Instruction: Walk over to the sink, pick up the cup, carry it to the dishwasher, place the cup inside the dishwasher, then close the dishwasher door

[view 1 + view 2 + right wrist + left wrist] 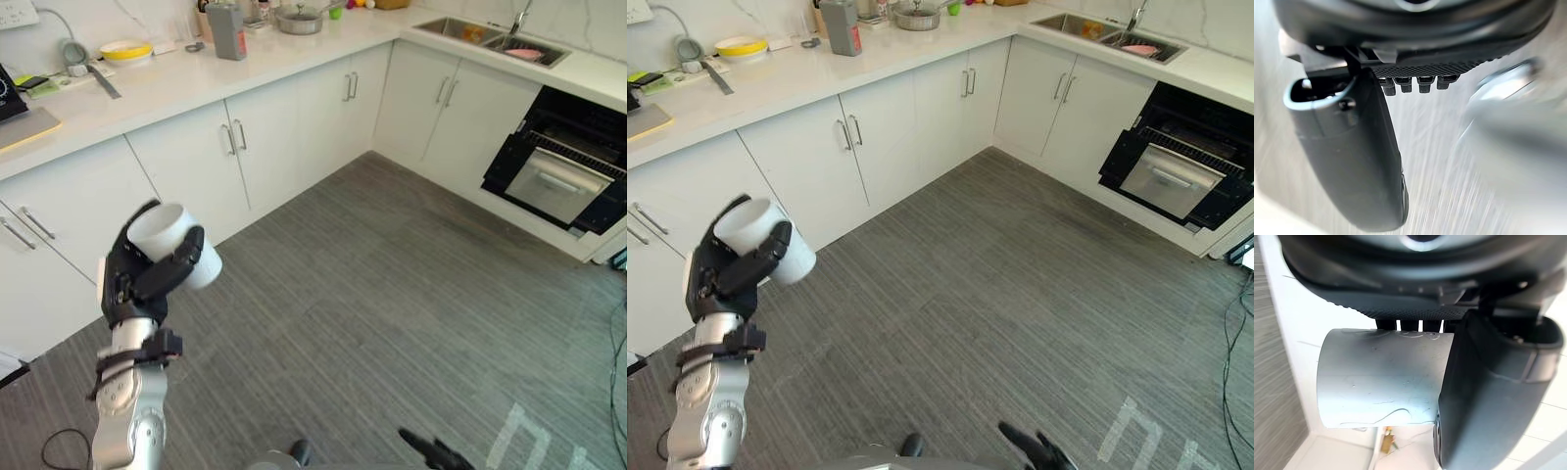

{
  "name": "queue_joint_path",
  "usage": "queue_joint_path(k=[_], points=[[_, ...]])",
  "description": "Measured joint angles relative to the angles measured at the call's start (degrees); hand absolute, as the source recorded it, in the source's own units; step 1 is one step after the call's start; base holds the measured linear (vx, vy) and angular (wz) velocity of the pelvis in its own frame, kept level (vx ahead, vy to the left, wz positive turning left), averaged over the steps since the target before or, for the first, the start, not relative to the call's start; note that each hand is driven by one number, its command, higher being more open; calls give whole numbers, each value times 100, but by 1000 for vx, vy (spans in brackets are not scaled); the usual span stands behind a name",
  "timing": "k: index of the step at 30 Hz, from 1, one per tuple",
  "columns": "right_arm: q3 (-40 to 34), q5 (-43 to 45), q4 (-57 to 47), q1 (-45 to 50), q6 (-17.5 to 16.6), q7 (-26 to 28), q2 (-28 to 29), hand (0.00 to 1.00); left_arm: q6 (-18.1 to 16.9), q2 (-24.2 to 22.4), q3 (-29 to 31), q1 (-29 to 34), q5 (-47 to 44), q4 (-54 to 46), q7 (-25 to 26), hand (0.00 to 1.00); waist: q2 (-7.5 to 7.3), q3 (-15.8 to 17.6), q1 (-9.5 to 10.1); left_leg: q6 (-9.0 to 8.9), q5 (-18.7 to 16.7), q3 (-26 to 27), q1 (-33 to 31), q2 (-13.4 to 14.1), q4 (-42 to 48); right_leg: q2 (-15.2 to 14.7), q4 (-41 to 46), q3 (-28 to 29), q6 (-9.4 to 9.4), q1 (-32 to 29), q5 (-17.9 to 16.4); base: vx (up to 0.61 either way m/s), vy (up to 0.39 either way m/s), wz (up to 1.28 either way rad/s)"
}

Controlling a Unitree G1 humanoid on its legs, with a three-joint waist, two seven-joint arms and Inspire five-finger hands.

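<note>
Open floor (392, 294) ahead, dishwasher (563, 171) w/ door down under the counter's (294, 49) right run, just past the sink (490, 37) corner, well apart from the robot. L left hand (137, 279) clamped round the cup (171, 240), held up over the floor's left side, long axis tilted, mouth up-left, base twd the dishwasher. R right hand (436, 453) hangs low and loose, nothing in it; it's nearer the dishwasher, but the cup rides on the left, so prob. a walk and turn rightward comes first.

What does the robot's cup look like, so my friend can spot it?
Find the long white counter on the left with cabinets below. In front of those cabinets, the robot's left hand is curled round the cup. It is plain white, tilted, and up in the air, not on the counter.
</note>
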Motion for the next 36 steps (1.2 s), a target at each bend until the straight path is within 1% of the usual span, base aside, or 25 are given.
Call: queue_joint_path(k=[1, 2, 4, 5, 7, 9, 10, 12, 14, 15, 18, 20, 21, 22, 23, 24, 27, 29, 31, 34, 35, 36], points=[[92, 54, -28, -101, 44, 8, 38, 100, 2, -78, -11, 71, -3, -36, -19, 0, 1, 0, 38, -36, -23, 127, 28, 27, 22, -1, -146, -105, 9, 71, 5, -54, -65, -84], [248, 168, -123, -211, 105, 3, 109, 100, 2, -213, -53, 127, -31, -85, -106, 0, 2, -8, 40, -147, -98, 304, -15, 47, 132, 26, -539, -196, 8, 251, 5, -49, -51, -61], [354, 317, -114, -220, 127, -47, 125, 100, 2, -272, -86, 115, -122, -92, -229, 0, -19, -21, 32, -223, -153, 468, -53, 48, 204, 53, -1017, -212, 8, 454, 6, -48, -65, -47], [383, 418, -83, -217, 137, -111, 122, 100, 1, -301, -86, 111, -143, -91, -261, 0, -18, -21, 27, -216, -161, 545, -48, 45, 202, 62, -1268, -206, 12, 552, 8, -43, -78, -54], [378, 612, 40, -94, 155, -251, 108, 100, -3, -390, -81, 82, -139, -89, -329, 0, -17, -19, -43, -204, -169, 775, -16, 48, 162, 79, -1707, -131, 13, 709, 8, -62, -97, -55], [324, 787, 39, 137, 107, -267, 67, 100, -3, -451, -140, 46, -138, -56, -358, 0, 61, -36, -215, -203, -171, 993, 63, 144, 18, 153, -1842, -42, -6, 740, 21, -82, -112, -36], [176, 904, 3, 265, -6, -262, 68, 100, -4, -451, -179, 26, -140, -35, -381, 0, 102, -62, -339, -220, -156, 1164, 159, 208, -119, 203, -1849, 9, -35, 731, 42, -67, -74, -24], [149, 920, 6, 441, -57, -231, -10, 100, -6, -447, -230, -45, -145, 50, -404, 0, 146, -113, -442, -253, -129, 1370, 306, 285, -273, 282, -1905, 185, -65, 732, 86, -54, -45, -50], [148, 925, 10, 636, -90, -185, -35, 100, -14, -442, -293, -159, -211, 183, -497, 0, 176, -162, -506, -272, -113, 1513, 357, 344, -332, 335, -2023, 300, -76, 742, 168, -33, -34, -47], [148, 926, 13, 738, -90, -164, -43, 100, -14, -443, -329, -208, -252, 258, -504, 0, 185, -179, -588, -276, -107, 1600, 359, 380, -344, 367, -2136, 361, -82, 756, 247, -5, -28, -38], [138, 955, 24, 941, -105, -90, -4, 100, -13, -420, -545, -397, -337, 645, -460, 0, 253, -179, -703, -305, -75, 1855, 472, 448, -426, 388, -2395, 381, -51, 859, 434, 9, -21, -41], [57, 919, 18, 939, -120, -74, -5, 100, -12, -412, -679, -516, -336, 915, -427, 0, 295, -167, -806, -310, -73, 2062, 539, 482, -434, 392, -2473, 385, -46, 910, 480, 4, -22, -31], [24, 816, 17, 937, -111, -88, -6, 100, -13, -413, -784, -589, -344, 1046, -409, 0, 311, -173, -881, -322, -78, 2100, 572, 503, -435, 407, -2491, 388, -42, 938, 485, 8, -43, -19], [-4, 736, 18, 936, -90, -99, -5, 100, -13, -412, -835, -625, -347, 1098, -388, 0, 317, -174, -917, -334, -83, 2108, 589, 514, -436, 418, -2501, 387, -42, 953, 487, 16, -54, -15], [-69, 615, 22, 928, -65, -103, -4, 100, -13, -412, -952, -695, -336, 1169, -329, 0, 334, -169, -923, -365, -103, 2155, 630, 550, -436, 451, -2549, 408, -38, 989, 520, 16, -45, -10], [-293, 174, 138, 870, 108, -63, -34, 100, -12, -178, -1128, -878, 680, 1580, 313, 0, 352, -60, -908, -506, -220, 2316, 721, 714, -268, 609, -2687, 547, -76, 1085, 648, 9, -23, -9], [-293, 174, 139, 871, 108, -63, -34, 100, -12, -178, -1128, -878, 680, 1580, 313, 0, 349, -57, -909, -506, -220, 2316, 721, 714, -268, 609, -2688, 548, -76, 1085, 648, 0, 0, 0], [-292, 174, 139, 873, 108, -62, -27, 100, -12, -179, -1128, -878, 679, 1582, 313, 0, 292, -21, -909, -505, -222, 2317, 696, 717, -236, 608, -2710, 546, -80, 1085, 652, 0, 0, 0], [-282, 179, 139, 869, 108, -56, -13, 100, -13, -199, -1125, -874, 660, 1603, 307, 0, 268, -6, -897, -466, -331, 2319, 496, 753, 18, 611, -2881, 525, -134, 1082, 752, 0, 0, 0], [-281, 209, 138, 860, 107, -57, 9, 100, -13, -307, -1116, -852, 567, 1795, 292, 0, 244, 42, -880, -463, -489, 2341, 296, 842, 366, 629, -2948, 440, -134, 1072, 728, -21, -34, -1], [-285, 248, 138, 853, 103, -63, 12, 100, -10, -419, -1101, -777, 525, 1911, 292, 0, 251, 47, -849, -478, -607, 2386, 235, 897, 552, 536, -2923, 1, -248, 1094, 645, 20, -21, -12], [-291, 303, 140, 860, 40, -84, 16, 100, 2, -515, -1113, -709, 429, 2016, 276, 0, 269, 56, -830, -486, -770, 2403, 145, 963, 841, 499, -2764, -289, -221, 1077, 579, 0, 0, 0]])
